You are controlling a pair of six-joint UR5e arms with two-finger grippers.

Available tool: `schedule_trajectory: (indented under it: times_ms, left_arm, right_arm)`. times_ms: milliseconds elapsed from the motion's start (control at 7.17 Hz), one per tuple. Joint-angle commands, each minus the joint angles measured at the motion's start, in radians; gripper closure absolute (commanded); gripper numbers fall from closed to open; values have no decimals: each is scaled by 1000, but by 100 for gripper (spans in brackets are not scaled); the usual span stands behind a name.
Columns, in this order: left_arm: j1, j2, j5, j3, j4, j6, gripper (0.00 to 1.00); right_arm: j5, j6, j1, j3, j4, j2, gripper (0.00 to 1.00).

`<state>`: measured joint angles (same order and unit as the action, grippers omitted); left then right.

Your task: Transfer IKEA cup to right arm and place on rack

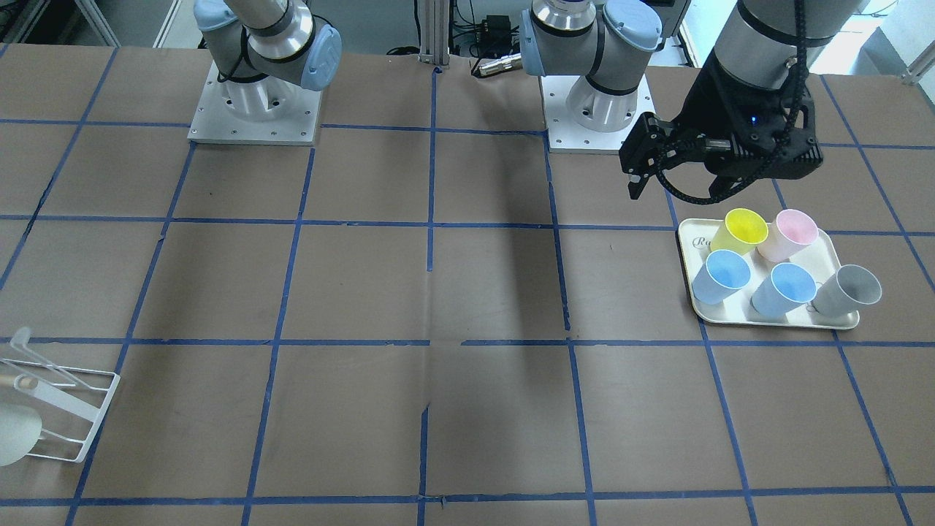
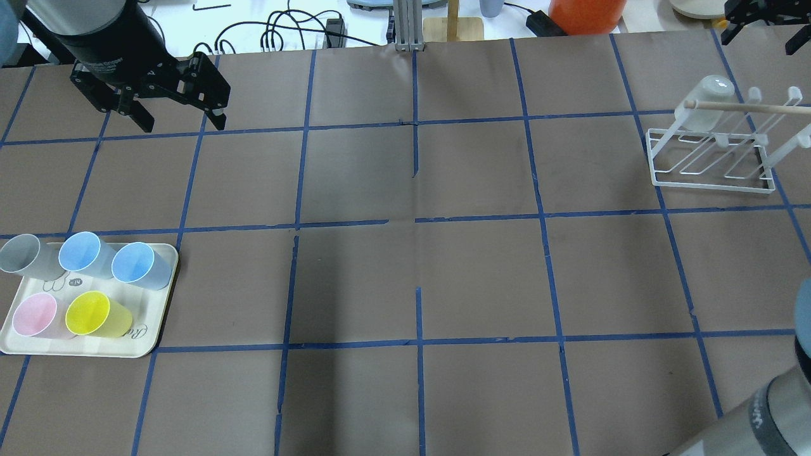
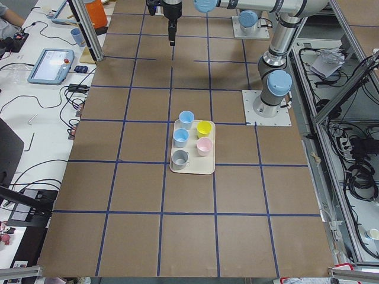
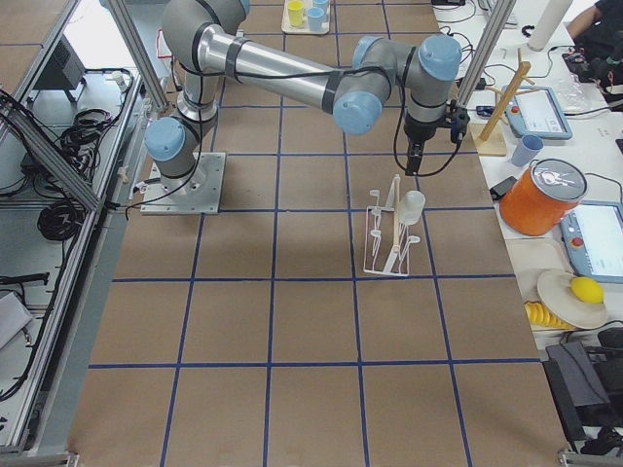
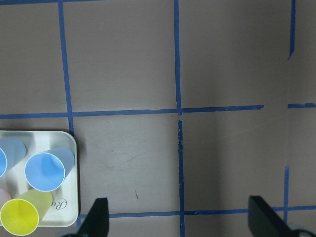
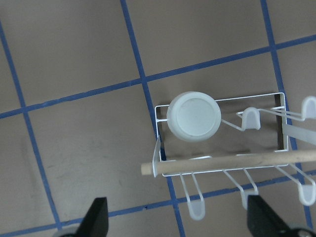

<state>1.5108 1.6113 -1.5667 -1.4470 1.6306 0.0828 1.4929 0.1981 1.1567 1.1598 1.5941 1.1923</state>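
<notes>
Placement looks done to me: IKEA cup [image 6: 193, 116] sits upturned on the rack [image 6: 250, 117] near the table [image 2: 481, 278]'s far right corner, left gripper [image 5: 180, 219] and right gripper [image 6: 177, 219] both released, empty.

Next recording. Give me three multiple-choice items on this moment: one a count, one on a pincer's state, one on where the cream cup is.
1. How many cups are on the tray?
A. three
B. four
C. five

2. What state is the left pincer in?
A. open and empty
B. shut on a cup
C. shut with nothing in it

3. Where is the IKEA cup?
A. on the tray
B. upside down on the rack
C. in the left pincer

Answers:
1 C: a grey cup, a blue cup, a second blue cup, a pink cup and a yellow cup.
2 A: the left wrist view shows its fingers wide apart with nothing between them.
3 B: the right wrist view shows its base facing up over a rack prong.
</notes>
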Motion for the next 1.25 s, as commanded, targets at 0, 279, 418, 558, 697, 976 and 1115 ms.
schedule_trajectory:
  times_ms: [0,279,418,558,697,976,1115]
  left_arm:
    - [-1,-1,1,0,0,0,0]
    - [-10,-2,4,2,0,0,0]
    - [-11,-2,5,2,0,0,0]
    - [-9,-2,5,2,0,0,0]
    - [-6,-4,1,0,1,2,0]
    - [-9,-5,-4,2,-2,2,0]
    - [-12,-7,5,2,-2,2,0]
  right_arm:
    - [7,-111,111,15,-153,84,0]
    - [13,-183,235,99,-161,168,0]
    - [15,-256,277,156,-157,206,0]
    - [24,-308,325,182,-155,254,0]
    - [38,-307,369,185,-169,282,0]
    - [61,-306,403,222,-238,340,0]
    - [58,-298,403,298,-238,408,0]
